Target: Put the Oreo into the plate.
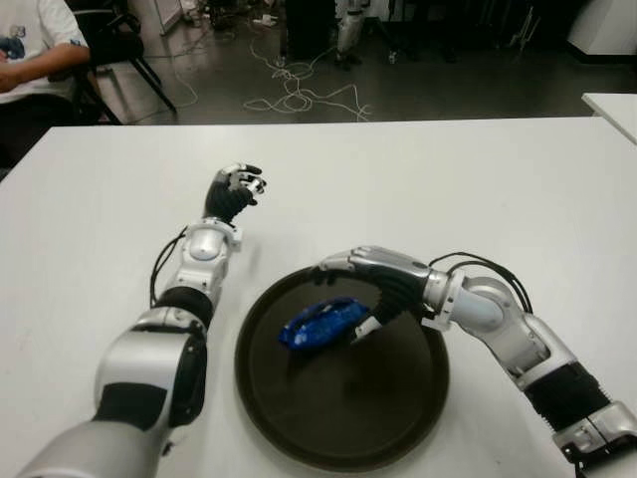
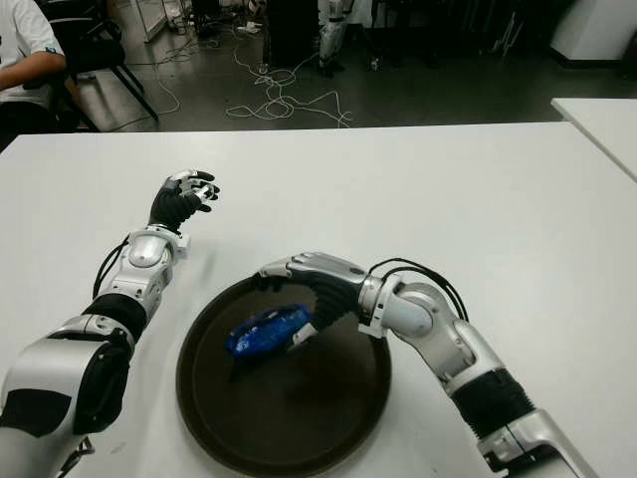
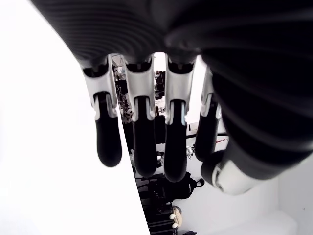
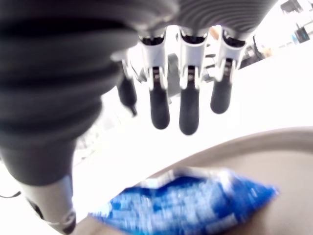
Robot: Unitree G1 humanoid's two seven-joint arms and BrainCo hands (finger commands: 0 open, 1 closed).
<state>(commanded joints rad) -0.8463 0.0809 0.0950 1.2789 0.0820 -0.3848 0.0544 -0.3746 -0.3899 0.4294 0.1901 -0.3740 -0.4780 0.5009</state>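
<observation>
The Oreo, a blue packet (image 1: 320, 324), lies in the left half of the round dark plate (image 1: 343, 423) on the white table (image 1: 478, 189). My right hand (image 1: 373, 284) hovers over the packet's right end, with the thumb beside it and the fingers (image 4: 188, 105) stretched out above it. They do not close on the packet (image 4: 195, 208), so the hand is open. My left hand (image 1: 235, 189) shows on the table to the far left of the plate, idle; its fingers (image 3: 144, 139) hang relaxed and hold nothing.
A person sits at the back left (image 1: 35, 50) beyond the table's far edge. Loose cables (image 1: 299, 95) lie on the floor behind. A second white table's corner (image 1: 612, 105) shows at the far right.
</observation>
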